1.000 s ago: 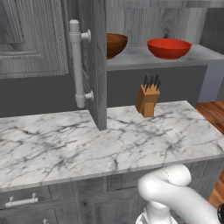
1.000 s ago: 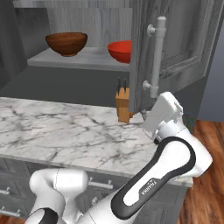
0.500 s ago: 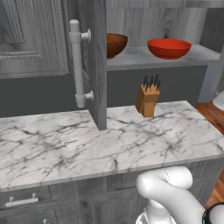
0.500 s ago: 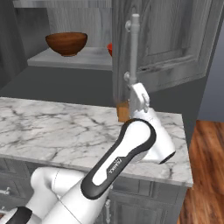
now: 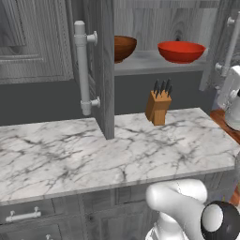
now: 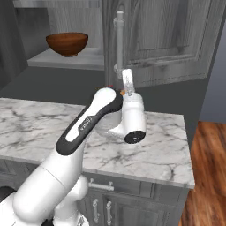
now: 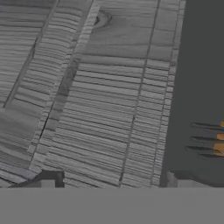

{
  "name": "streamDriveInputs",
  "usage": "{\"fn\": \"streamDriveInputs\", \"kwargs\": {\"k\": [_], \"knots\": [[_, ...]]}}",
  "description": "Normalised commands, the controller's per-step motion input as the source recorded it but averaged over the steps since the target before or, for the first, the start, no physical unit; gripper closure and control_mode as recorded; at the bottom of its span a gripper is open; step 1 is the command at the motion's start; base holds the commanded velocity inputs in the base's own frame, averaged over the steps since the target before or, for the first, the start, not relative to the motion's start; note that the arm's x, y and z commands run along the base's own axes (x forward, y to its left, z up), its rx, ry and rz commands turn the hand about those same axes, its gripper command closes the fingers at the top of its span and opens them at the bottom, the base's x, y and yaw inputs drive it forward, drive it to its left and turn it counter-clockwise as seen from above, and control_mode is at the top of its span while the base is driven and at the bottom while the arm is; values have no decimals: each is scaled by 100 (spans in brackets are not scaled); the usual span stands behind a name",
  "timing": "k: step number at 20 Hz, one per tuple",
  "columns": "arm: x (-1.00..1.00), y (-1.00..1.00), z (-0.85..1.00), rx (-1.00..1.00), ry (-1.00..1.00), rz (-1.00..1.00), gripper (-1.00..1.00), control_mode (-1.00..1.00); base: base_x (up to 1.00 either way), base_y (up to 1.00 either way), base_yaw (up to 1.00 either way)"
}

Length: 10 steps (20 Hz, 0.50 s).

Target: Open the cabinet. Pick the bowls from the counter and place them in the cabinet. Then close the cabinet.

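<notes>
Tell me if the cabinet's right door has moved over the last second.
Yes. The right door has swung left toward the brown bowl, closing.

The open left door (image 5: 104, 65) hides half the brown bowl (image 5: 123, 47); the right door's handle (image 5: 230, 44) is cut off.

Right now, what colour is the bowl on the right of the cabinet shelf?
Glossy bright red bowl; clearest in the left base view.
</notes>
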Motion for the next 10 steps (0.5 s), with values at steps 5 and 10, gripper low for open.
{"fn": "streamDriveInputs", "kwargs": {"k": [5, 10], "knots": [[69, 0, 21, 0, 44, -40, -100, -100, 0, 0, 0], [78, 0, 4, 1, 36, -36, -100, -100, 0, 0, 0]]}}
